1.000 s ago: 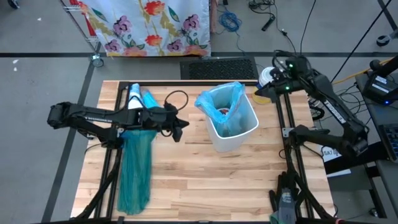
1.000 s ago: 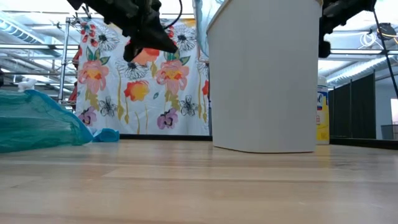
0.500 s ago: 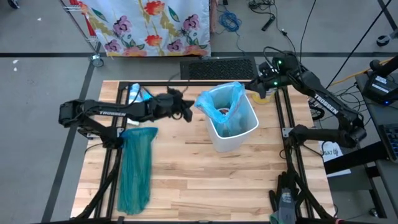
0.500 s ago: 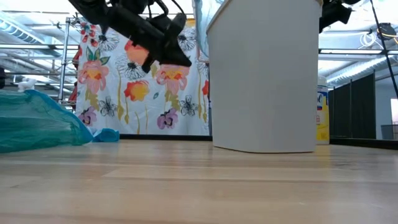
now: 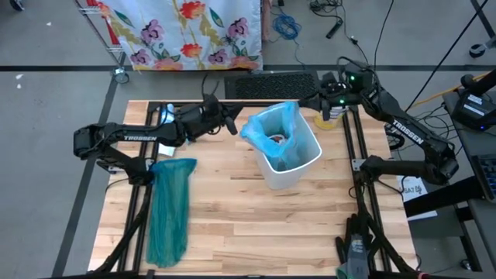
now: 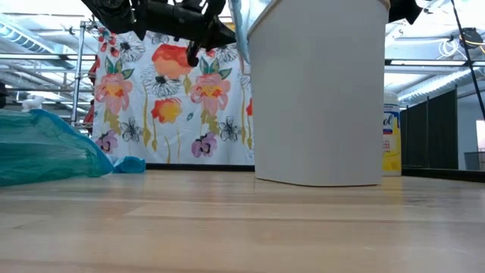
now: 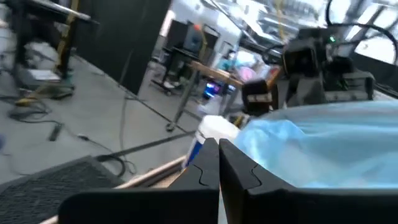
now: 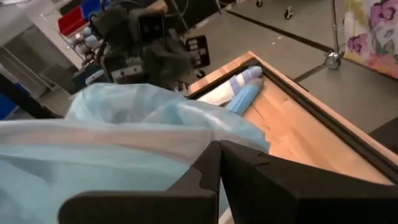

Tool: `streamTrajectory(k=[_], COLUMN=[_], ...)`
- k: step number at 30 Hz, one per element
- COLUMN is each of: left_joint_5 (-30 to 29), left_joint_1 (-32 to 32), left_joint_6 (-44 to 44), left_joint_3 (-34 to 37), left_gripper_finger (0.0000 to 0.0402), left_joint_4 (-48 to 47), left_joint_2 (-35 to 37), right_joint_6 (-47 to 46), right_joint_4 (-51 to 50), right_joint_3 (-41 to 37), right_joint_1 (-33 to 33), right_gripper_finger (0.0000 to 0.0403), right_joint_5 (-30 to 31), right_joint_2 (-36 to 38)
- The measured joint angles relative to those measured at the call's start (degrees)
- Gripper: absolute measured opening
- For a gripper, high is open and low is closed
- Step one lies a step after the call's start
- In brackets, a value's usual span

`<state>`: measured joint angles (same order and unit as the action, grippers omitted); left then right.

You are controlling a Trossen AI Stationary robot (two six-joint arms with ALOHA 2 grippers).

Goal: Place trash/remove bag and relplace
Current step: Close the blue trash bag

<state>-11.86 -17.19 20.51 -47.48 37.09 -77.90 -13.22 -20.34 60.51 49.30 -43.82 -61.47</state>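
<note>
With fingers pressed together and empty, the left gripper (image 5: 231, 126) and right gripper (image 5: 316, 99) flank the pale blue liner (image 5: 267, 126) at upper centre, seemingly poised to lift it from the white bin (image 5: 298, 172).

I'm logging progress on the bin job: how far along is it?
Done: trash lies inside the pale blue bag lining the white bin. In hand: the left gripper and right gripper, jaws closed, flank the bag's rim. Left: lifting that bag out and fitting a replacement; the teal bag lies on the table.

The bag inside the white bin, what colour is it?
The bag is pale sky-blue, clearest from the high view.
</note>
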Motion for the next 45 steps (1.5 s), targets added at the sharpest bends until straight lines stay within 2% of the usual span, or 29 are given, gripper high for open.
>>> streamTrajectory(k=[2,5,13,16,21,26,34,37,45], left_joint_5=[1.4,0.5,-0.9,-0.9,-1.0,-0.2,0.8,0.4,0.0], left_joint_1=[0.0,0.0,0.6,1.5,4.9,8.9,11.0,10.3,9.7], left_joint_6=[0.0,-0.3,-1.3,1.6,7.4,9.2,9.8,12.2,12.0], left_joint_3=[0.0,0.0,-0.1,-0.1,-0.1,-0.1,-0.1,-0.1,-0.1], left_gripper_finger=[0.0,0.0,0.0,0.0,0.0,0.0,0.0,0.0,0.0], left_joint_4=[-2.0,-7.1,-25.6,-33.4,-43.2,-41.2,-24.2,-22.8,-22.4], left_joint_2=[0.7,3.5,12.4,14.9,15.1,10.3,-0.1,-1.3,-1.3], right_joint_6=[-0.9,-0.9,-0.5,0.8,0.9,1.0,0.9,0.4,0.4], right_joint_4=[-0.3,-1.8,-10.7,-14.2,-17.8,-18.9,-18.9,-19.0,-19.0], right_joint_3=[0.0,0.0,0.0,0.0,0.0,0.0,0.0,0.0,0.0], right_joint_1=[0.3,1.1,2.1,2.1,2.1,2.1,2.1,2.1,2.1], right_gripper_finger=[0.0,0.0,0.0,0.0,0.0,0.0,0.0,0.0,0.0], right_joint_5=[0.1,0.3,1.9,4.9,5.0,5.1,5.1,5.1,5.2], right_joint_2=[1.2,3.2,8.2,9.3,9.5,9.5,9.5,9.5,9.5])
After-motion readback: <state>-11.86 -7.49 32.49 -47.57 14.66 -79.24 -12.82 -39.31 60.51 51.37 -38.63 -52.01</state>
